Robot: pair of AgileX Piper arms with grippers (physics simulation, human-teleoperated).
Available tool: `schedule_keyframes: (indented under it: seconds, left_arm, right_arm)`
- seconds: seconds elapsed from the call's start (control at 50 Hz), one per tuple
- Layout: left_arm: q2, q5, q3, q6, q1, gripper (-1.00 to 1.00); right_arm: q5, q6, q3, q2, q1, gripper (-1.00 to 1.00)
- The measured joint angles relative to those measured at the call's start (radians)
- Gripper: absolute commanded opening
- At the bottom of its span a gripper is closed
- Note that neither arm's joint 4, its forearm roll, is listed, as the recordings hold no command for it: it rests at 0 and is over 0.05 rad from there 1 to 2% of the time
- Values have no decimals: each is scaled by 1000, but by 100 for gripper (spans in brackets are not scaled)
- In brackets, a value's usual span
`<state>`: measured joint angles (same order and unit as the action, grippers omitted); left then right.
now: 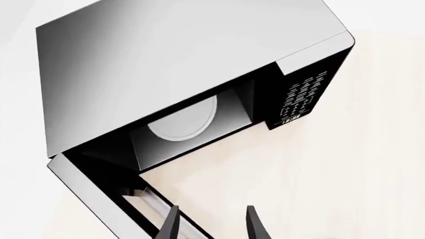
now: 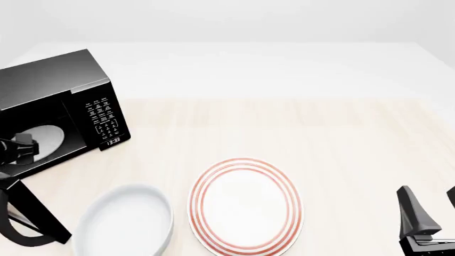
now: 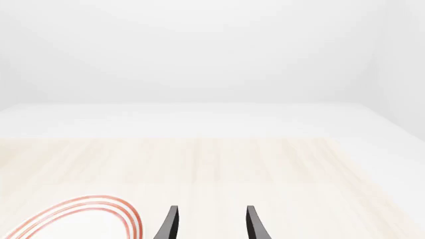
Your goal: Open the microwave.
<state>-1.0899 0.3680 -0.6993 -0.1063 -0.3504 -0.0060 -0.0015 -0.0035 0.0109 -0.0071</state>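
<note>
The black microwave (image 2: 64, 101) stands at the table's far left, its keypad (image 2: 103, 117) facing front and right. Its door (image 2: 42, 213) is swung wide open toward the near left edge, and the white turntable (image 2: 46, 140) shows inside. The left wrist view shows the open cavity with the turntable (image 1: 182, 119), the keypad (image 1: 302, 94), the door (image 1: 93, 194) and its bar handle (image 1: 149, 199). My left gripper (image 1: 212, 224) is open just off the door's free edge, one finger in front of the handle. My right gripper (image 2: 430, 208) is open and empty at the near right; it also shows in the right wrist view (image 3: 212, 224).
A white plate with red rings (image 2: 245, 205) lies at the near middle and shows in the right wrist view (image 3: 73, 219). A white bowl (image 2: 124, 221) sits left of it, close to the open door. A dark part of my left arm (image 2: 18, 148) crosses the cavity.
</note>
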Motion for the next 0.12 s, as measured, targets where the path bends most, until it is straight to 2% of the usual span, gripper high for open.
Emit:
schedule_keyframes:
  seconds: [0.12]
  left_arm:
    - [10,9,4,-6,-11,100]
  right_arm:
    - [0,0,0,0,0,100]
